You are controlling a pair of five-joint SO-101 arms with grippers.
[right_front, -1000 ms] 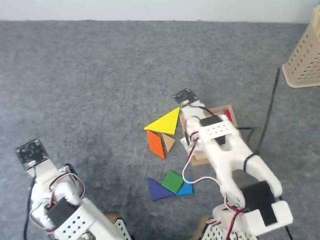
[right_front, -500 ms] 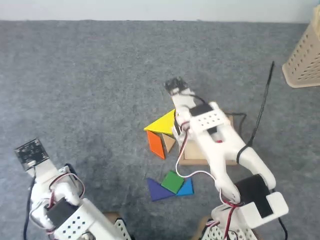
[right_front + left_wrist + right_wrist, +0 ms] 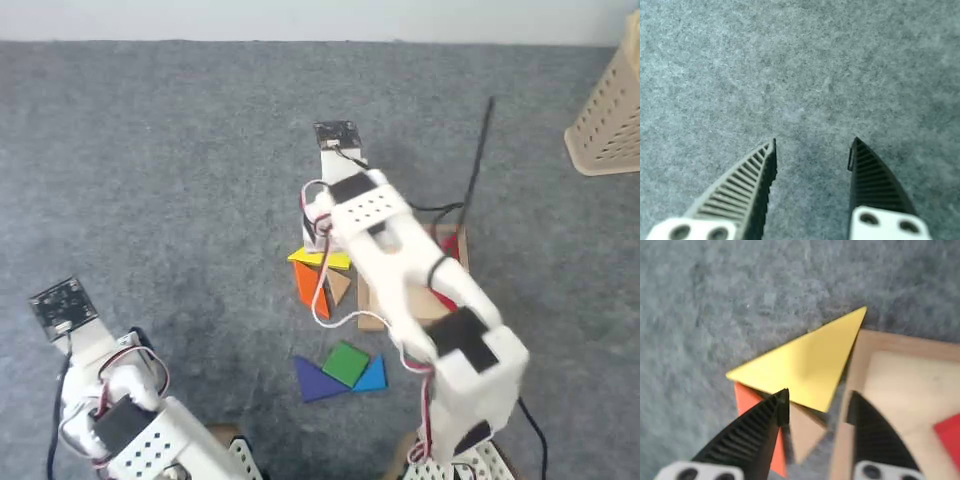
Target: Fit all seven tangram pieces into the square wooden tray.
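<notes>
Fingers of the right gripper (image 3: 815, 407) are spread over the yellow triangle (image 3: 805, 365), laid just beside the wooden tray (image 3: 860, 352), itself half hidden by that arm. The left gripper (image 3: 812, 150) is held wide over carpet (image 3: 800, 60)

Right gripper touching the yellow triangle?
Cannot tell. Right wrist view: the open right gripper has one fingertip overlapping the yellow triangle edge; contact or hover unclear.

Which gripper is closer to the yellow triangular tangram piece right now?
Right. The right gripper hangs open directly over the flat yellow triangular piece, at its edge beside the square wooden tray. The left gripper is far off, open above bare grey carpet.
</notes>
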